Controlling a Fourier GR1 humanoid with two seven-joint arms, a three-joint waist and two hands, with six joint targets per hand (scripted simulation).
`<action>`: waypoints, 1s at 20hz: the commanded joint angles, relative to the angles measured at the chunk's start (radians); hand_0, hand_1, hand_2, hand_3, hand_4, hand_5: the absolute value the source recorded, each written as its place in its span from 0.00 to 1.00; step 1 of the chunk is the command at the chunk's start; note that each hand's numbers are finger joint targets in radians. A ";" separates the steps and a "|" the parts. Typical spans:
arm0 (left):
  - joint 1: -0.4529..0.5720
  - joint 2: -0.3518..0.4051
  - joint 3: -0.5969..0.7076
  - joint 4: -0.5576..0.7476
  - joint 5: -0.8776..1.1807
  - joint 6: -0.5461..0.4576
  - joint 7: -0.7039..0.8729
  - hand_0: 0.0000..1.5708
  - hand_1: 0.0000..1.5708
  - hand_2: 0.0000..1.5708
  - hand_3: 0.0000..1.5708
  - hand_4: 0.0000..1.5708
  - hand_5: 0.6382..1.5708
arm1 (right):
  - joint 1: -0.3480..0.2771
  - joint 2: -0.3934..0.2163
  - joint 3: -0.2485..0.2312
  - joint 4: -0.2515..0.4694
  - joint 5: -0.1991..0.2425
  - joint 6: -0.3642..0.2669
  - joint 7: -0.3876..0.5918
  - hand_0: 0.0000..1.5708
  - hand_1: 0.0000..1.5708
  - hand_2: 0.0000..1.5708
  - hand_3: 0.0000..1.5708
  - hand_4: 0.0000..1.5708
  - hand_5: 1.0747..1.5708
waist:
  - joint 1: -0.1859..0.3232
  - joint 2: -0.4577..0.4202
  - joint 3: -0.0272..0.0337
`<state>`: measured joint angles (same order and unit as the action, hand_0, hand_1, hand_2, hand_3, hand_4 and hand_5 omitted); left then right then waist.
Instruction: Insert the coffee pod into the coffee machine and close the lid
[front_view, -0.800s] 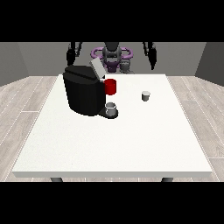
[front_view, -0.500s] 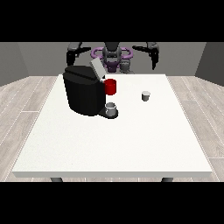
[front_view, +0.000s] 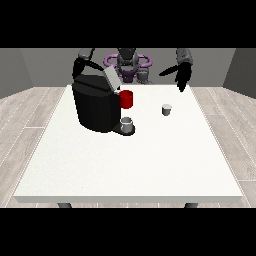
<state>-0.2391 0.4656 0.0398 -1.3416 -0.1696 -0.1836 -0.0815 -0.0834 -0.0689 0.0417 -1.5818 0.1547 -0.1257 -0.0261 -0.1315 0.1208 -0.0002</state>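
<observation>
White table (front_view: 130, 165) carries a black coffee machine (front_view: 96, 106) at its far left part, lid (front_view: 112, 79) tilted up and open. Red pod holder on machine's right side; grey cup (front_view: 127, 125) on the machine's base in front. Coffee pod (front_view: 166, 109), small and pale grey, stands alone on the table right of the mug, apart from both hands. Hand at the view's right (front_view: 181, 76) hangs above the far edge, fingers straight and pointing down, thumb stretched sideways. Hand at the view's left (front_view: 79, 67) behind the machine; finger state cannot be told.

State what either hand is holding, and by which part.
Nothing is held. The hand at the view's right hangs above the table's far edge, apart from the coffee pod; the other hand is partly visible behind the machine.
</observation>
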 joint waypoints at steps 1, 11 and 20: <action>-0.081 0.083 0.037 0.135 -0.058 -0.017 -0.064 0.00 0.00 0.00 0.00 0.00 1.00 | -0.035 0.007 0.024 -0.023 0.018 0.002 -0.040 0.00 0.00 0.00 0.00 0.00 1.00 | -0.055 0.096 -0.0004; -0.217 0.078 -0.016 0.359 -0.199 -0.026 -0.082 0.00 0.00 0.00 0.00 0.00 1.00 | -0.113 0.037 0.037 0.008 0.069 -0.050 0.078 0.00 0.00 0.00 0.00 0.00 1.00 | -0.040 0.129 -0.0002; -0.341 0.015 -0.029 0.471 -0.330 0.141 -0.139 0.60 0.60 0.62 0.42 0.00 1.00 | -0.202 0.065 0.011 0.096 0.034 -0.062 0.045 0.00 0.00 0.00 0.00 0.00 1.00 | -0.025 0.199 -0.0001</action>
<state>-0.5185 0.5039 0.0130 -0.9011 -0.4512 -0.1190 -0.1911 -0.2162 -0.0140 0.0716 -1.5325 0.1772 -0.1638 0.0441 -0.1736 0.2663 -0.0003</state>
